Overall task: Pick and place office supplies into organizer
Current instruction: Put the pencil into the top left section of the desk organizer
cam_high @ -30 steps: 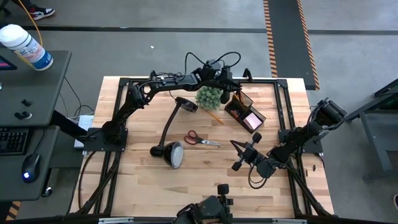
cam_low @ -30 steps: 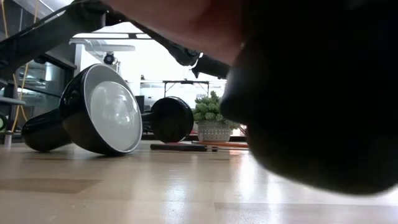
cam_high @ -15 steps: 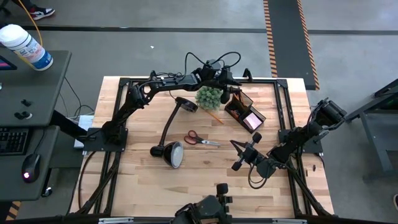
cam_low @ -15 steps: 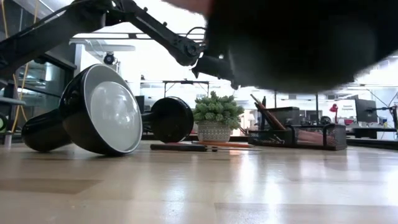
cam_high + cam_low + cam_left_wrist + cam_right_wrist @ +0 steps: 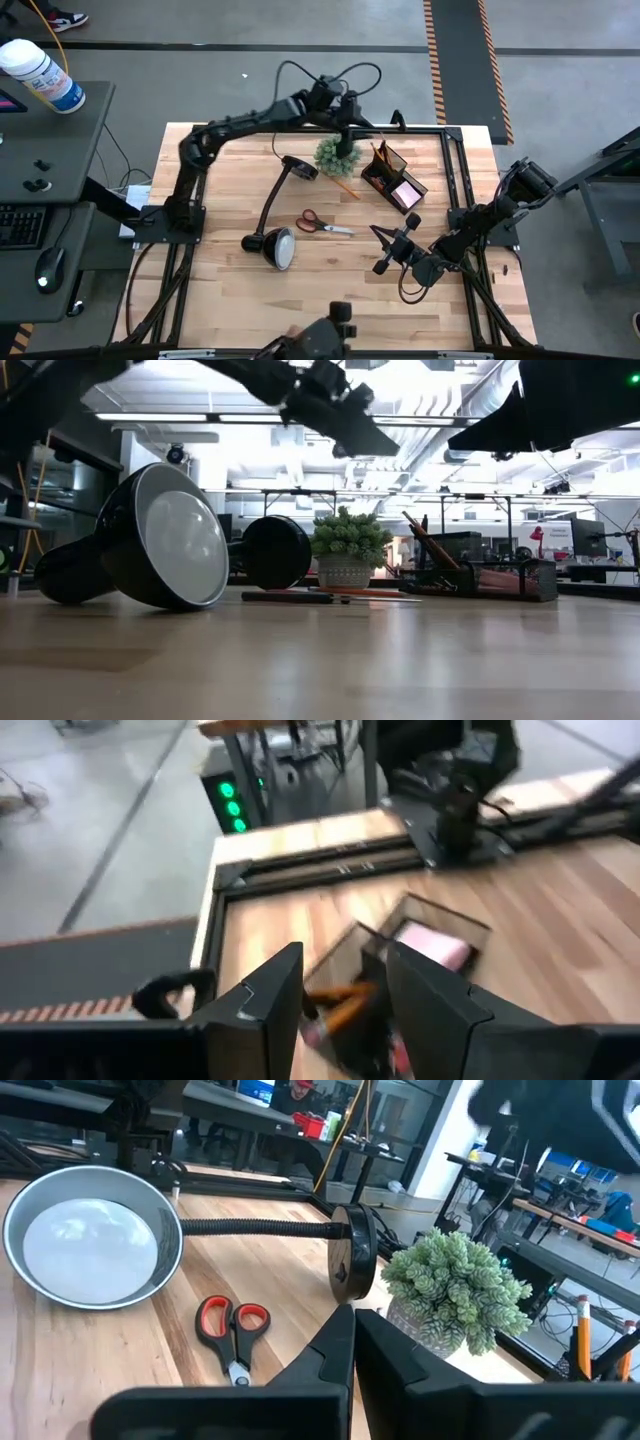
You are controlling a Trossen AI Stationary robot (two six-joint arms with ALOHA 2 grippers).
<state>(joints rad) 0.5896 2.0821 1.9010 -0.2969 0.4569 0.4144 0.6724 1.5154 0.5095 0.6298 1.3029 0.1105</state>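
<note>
The dark organizer point(image 5: 392, 180) stands right of the plant, holding a pink sticky pad point(image 5: 406, 192) and upright orange pencils point(image 5: 379, 154). The left wrist view looks down on the organizer point(image 5: 445, 918), the pink pad point(image 5: 432, 946) and the pencils point(image 5: 345, 1005). Red-handled scissors point(image 5: 322, 224) lie flat mid-table, and the right wrist view also shows the scissors point(image 5: 232, 1330). An orange pencil point(image 5: 342, 187) lies on the wood near the plant. My left gripper point(image 5: 349, 122) hangs open, high above the far edge near the organizer; its fingers point(image 5: 270, 995) hold nothing. My right gripper point(image 5: 384, 251) waits shut, right of the scissors.
A black gooseneck lamp lies on the table, its head point(image 5: 280, 248) near the scissors and its base point(image 5: 300, 168) by the green plant point(image 5: 337, 153). The black frame rails point(image 5: 455, 170) border the table. Bare wood stretches along the near side.
My left gripper has risen from just above the organizer and drawn back toward the table's far edge. A dark shape close in front of the low camera has cleared away, and the plant and organizer now show there.
</note>
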